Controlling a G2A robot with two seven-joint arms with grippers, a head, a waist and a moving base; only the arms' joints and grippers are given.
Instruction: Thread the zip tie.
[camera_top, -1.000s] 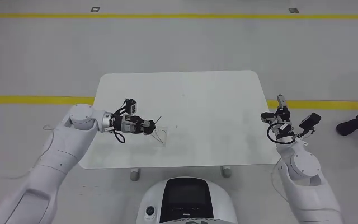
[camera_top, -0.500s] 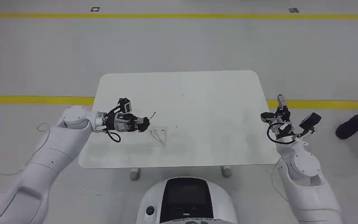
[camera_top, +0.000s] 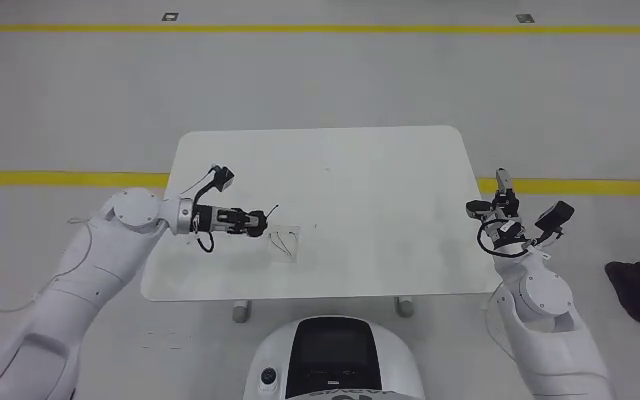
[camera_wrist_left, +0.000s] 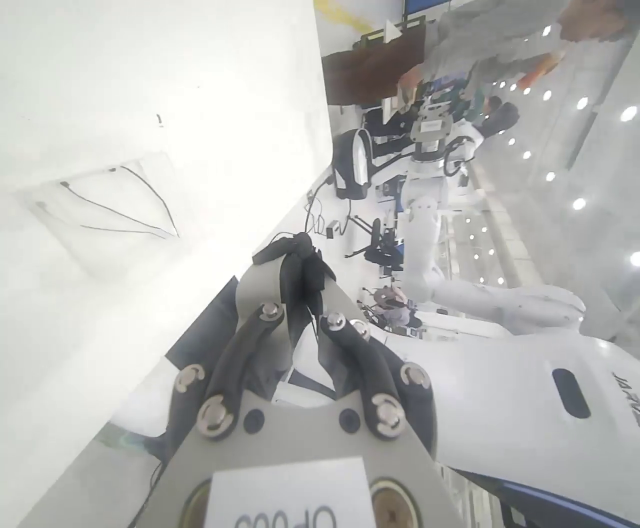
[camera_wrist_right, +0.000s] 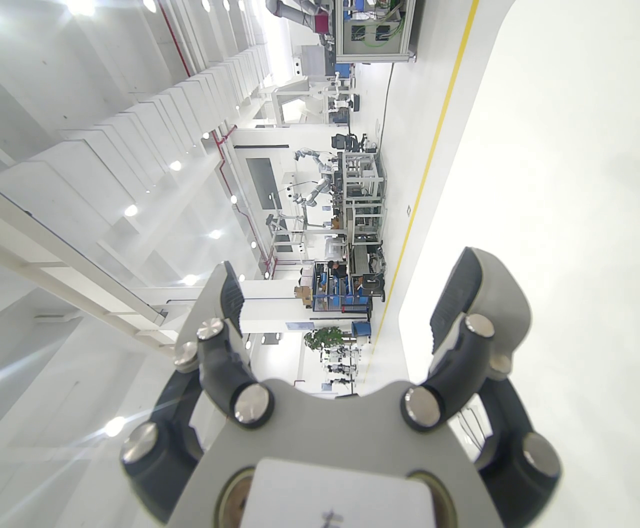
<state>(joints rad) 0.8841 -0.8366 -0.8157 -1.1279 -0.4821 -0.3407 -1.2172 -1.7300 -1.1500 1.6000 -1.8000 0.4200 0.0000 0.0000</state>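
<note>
Clenching a zip tie (camera_top: 270, 211), left hand (camera_wrist_left: 300, 260) hung at bench (camera_top: 400, 200) 9 o'clock; right hand (camera_wrist_right: 345, 270) released, 3 o'clock. Zip tie could slip or twist in that thin pinch.

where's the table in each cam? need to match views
Top view: table at centre.
Left wrist view: table is the white surface beyond the left gripper, zip ties lying on it.
Right wrist view: table is the white surface past the right gripper.
Shared landmark: yellow floor line along its edge.
</note>
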